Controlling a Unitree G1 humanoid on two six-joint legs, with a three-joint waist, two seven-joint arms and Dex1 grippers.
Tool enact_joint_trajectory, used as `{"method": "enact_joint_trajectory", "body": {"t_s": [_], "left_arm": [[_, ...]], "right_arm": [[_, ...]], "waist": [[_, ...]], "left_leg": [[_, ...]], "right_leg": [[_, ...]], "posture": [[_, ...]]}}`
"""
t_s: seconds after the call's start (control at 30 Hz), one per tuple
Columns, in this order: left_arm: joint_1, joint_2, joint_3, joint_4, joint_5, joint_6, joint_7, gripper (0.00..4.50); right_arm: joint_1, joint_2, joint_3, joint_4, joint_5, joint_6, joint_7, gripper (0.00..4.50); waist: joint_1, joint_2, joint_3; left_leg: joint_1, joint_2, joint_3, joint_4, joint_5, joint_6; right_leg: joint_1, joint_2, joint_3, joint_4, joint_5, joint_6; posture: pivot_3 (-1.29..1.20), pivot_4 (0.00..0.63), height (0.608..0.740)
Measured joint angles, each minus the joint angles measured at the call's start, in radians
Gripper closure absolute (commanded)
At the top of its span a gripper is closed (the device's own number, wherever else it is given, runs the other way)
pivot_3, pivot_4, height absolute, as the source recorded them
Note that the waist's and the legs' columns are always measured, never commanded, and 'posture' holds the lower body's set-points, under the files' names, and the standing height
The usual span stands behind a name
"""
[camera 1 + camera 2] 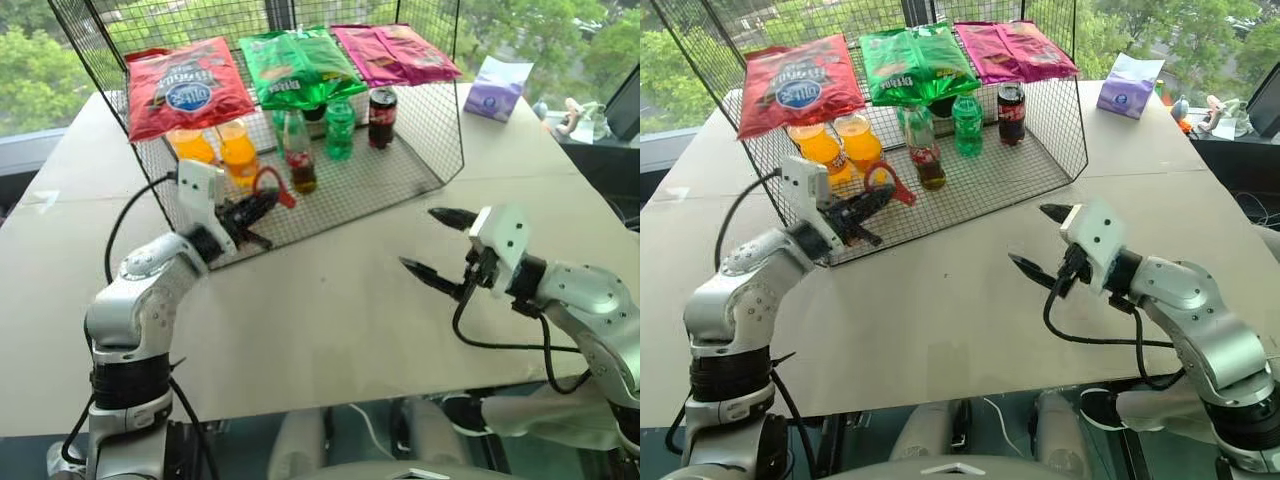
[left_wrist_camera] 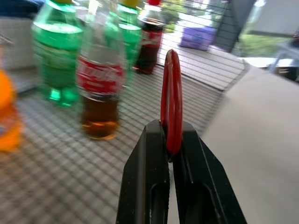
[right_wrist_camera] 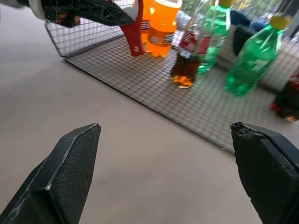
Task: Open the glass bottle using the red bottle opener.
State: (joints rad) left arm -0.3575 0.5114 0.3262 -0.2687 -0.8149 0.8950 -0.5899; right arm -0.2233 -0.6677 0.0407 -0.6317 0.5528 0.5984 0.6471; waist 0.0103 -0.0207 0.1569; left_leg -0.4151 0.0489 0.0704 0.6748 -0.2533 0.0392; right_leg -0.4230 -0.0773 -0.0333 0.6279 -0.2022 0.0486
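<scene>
Windows with green trees behind them frame a pale desk [image 1: 330, 320] that carries a wire-mesh rack [image 1: 400, 170] with a mesh floor and upright mesh walls. Three snack bags lie across the rack's upper part: a red bag [image 1: 185, 85], a green bag [image 1: 295, 65] and a pink bag [image 1: 395, 52]. On the mesh floor stand two orange juice bottles [image 1: 225, 150], the glass bottle [image 1: 298, 152], two green plastic bottles [image 1: 340, 130] and a dark cola can [image 1: 382, 117]. The glass bottle stands upright with dark liquid in its lower part and a red label band, just beside the orange bottles and in front of the green ones. A purple tissue pack [image 1: 497, 87] lies on the desk beyond the rack.

The left gripper [image 1: 258, 208] is closed on the red bottle opener [image 1: 275, 185], pinching its ring end so that the handle sticks out toward the glass bottle, near it but apart. The right gripper [image 1: 440, 247] hovers over bare desk in front of the rack, its fingers spread wide and holding nothing.
</scene>
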Motion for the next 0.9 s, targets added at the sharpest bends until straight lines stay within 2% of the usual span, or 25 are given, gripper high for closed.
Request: {"method": "enact_joint_trajectory", "body": {"t_s": [0.03,0.13,0.23,0.4,0.57,0.67,0.77,0.8,0.9], "left_arm": [[0.0,0.003,0.027,-0.003,-0.12,0.085,-0.006,4.42],[-0.011,0.044,0.069,0.002,-0.328,0.226,-0.001,4.42],[-0.052,0.065,0.082,0.032,-0.46,0.3,0.023,4.42],[-0.084,0.09,0.063,0.06,-0.574,0.346,0.047,4.42],[-0.087,0.095,0.045,0.058,-0.629,0.346,0.069,4.42],[-0.072,0.097,0.024,0.033,-0.639,0.337,0.071,4.5],[-0.058,0.101,0.013,0.006,-0.64,0.33,0.062,4.5],[-0.057,0.103,0.012,0.002,-0.641,0.327,0.06,4.5],[-0.056,0.105,-0.002,-0.002,-0.642,0.321,0.054,4.5]], "right_arm": [[-0.002,0.009,0.0,0.002,0.032,0.022,0.013,0.0],[-0.024,0.019,0.002,0.033,0.11,0.085,0.052,0.0],[-0.106,0.046,0.016,0.092,0.194,0.182,0.071,0.0],[-0.267,0.135,0.022,0.203,0.337,0.345,0.053,0.0],[-0.39,0.273,-0.019,0.288,0.508,0.486,-0.077,0.0],[-0.441,0.329,-0.061,0.299,0.632,0.541,-0.169,0.81],[-0.455,0.343,-0.077,0.311,0.71,0.578,-0.241,2.3],[-0.456,0.341,-0.08,0.317,0.718,0.582,-0.25,2.67],[-0.458,0.322,-0.085,0.323,0.751,0.607,-0.276,2.67]], "waist": [[0.0,0.0,0.0],[-0.002,-0.001,0.001],[-0.002,-0.001,0.001],[-0.003,-0.001,0.001],[-0.002,-0.001,0.001],[0.001,-0.001,0.001],[0.001,-0.001,0.001],[0.001,-0.001,0.001],[0.0,-0.001,0.001]], "left_leg": [[0.0,0.0,-0.001,0.0,0.0,0.0],[0.001,0.0,-0.003,0.0,0.0,0.0],[0.001,0.0,-0.003,0.002,0.0,0.0],[0.0,-0.001,-0.002,0.002,0.0,0.0],[-0.001,-0.001,0.0,0.002,0.0,0.0],[-0.001,-0.001,0.0,0.002,0.0,0.0],[-0.001,-0.001,0.0,0.002,0.0,0.0],[-0.001,-0.001,0.001,0.002,0.0,0.0],[-0.001,-0.001,0.001,0.002,0.0,0.0]], "right_leg": [[0.0,0.0,0.0,0.0,0.0,0.0],[0.0,0.0,0.0,0.0,0.0,0.0],[0.0,0.0,0.0,0.002,0.0,0.0],[0.0,0.0,0.0,0.003,0.0,-0.001],[0.0,0.0,0.0,0.003,0.0,0.0],[0.0,0.0,0.0,0.003,0.0,0.0],[0.0,0.0,0.0,0.003,0.0,-0.001],[0.0,0.0,0.0,0.003,0.0,-0.001],[0.0,0.0,0.0,0.003,0.0,-0.001]], "posture": [[0.0,0.15,0.74],[0.0,0.15,0.74],[0.0,0.15,0.74],[0.0,0.15,0.74],[0.0,0.15,0.74],[0.0,0.15,0.74],[0.0,0.15,0.74],[0.0,0.15,0.74],[0.0,0.15,0.74]]}}
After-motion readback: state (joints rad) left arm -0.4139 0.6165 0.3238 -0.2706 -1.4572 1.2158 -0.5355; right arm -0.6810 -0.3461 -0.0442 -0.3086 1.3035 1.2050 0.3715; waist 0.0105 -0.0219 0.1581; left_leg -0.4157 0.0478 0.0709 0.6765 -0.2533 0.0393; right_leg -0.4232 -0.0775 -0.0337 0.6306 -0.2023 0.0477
